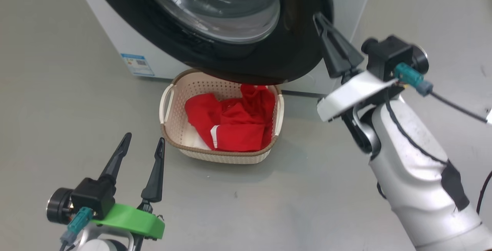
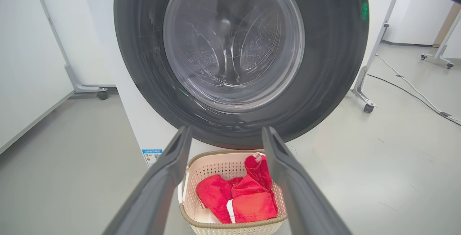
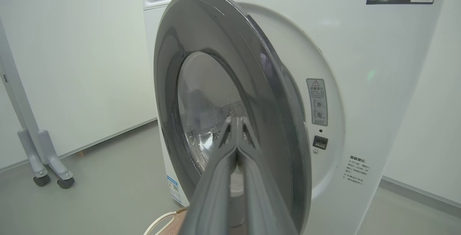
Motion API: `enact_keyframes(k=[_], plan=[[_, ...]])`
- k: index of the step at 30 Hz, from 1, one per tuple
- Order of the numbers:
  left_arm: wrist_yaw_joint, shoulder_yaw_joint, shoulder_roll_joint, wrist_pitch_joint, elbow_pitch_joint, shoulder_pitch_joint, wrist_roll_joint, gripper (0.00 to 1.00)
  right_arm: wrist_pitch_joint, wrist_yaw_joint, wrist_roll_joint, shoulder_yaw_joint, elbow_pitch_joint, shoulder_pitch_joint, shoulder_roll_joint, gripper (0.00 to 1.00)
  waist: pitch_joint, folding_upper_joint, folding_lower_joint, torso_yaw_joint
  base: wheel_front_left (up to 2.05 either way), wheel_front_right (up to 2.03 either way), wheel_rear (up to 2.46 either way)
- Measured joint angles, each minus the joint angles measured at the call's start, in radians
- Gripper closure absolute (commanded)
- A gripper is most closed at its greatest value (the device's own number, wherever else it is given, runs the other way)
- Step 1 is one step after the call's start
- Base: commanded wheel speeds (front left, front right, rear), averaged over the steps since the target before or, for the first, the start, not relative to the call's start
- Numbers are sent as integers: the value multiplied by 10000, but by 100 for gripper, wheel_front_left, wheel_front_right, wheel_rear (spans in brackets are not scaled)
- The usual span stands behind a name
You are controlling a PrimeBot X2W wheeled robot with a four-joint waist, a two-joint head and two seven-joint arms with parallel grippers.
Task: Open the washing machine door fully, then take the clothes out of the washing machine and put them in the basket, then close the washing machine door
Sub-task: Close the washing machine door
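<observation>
Only the washing machine door (image 1: 250, 66) left
My right gripper (image 1: 317, 15), pinched together, sits at its right rim: stiff, slick, so push flat; left gripper (image 1: 145, 137) spread, empty.

Red clothes (image 1: 234, 122) lie in the basket (image 1: 221, 155) beneath the washing machine door (image 1: 269, 60); the right gripper (image 1: 317, 15), 2 fingers (image 1: 335, 49) pressed together, is at its black rim; the left gripper (image 1: 145, 137) spread wide
</observation>
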Motion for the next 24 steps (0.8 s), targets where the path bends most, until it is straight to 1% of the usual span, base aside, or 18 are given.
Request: enact_keyframes(k=[5,7,8,11,17,24], plan=[[-75,-31,-44,-104,144,-395,0,0,198,13,236,33,399,-1086,-17,100,402,0,0,450,0,0,0],[-109,-29,-56,-136,222,-437,-2,0,234,69,341,36,569,-1459,-21,100,557,0,0,615,0,0,0],[-146,-36,-71,-184,284,-467,0,0,265,69,414,38,796,-1784,-25,100,705,0,0,763,0,0,0],[-150,-44,-88,-232,337,-709,-2,0,291,69,464,33,1129,-2159,-38,100,908,0,0,954,0,0,0],[-244,-58,-148,-382,447,-914,-2,0,405,73,466,-102,1785,-2838,-54,100,1268,-1,0,1207,0,0,0],[-247,-75,-236,-510,612,-1168,-2,0,401,100,468,-278,2408,-3499,-71,100,1619,0,0,1334,0,0,0]])
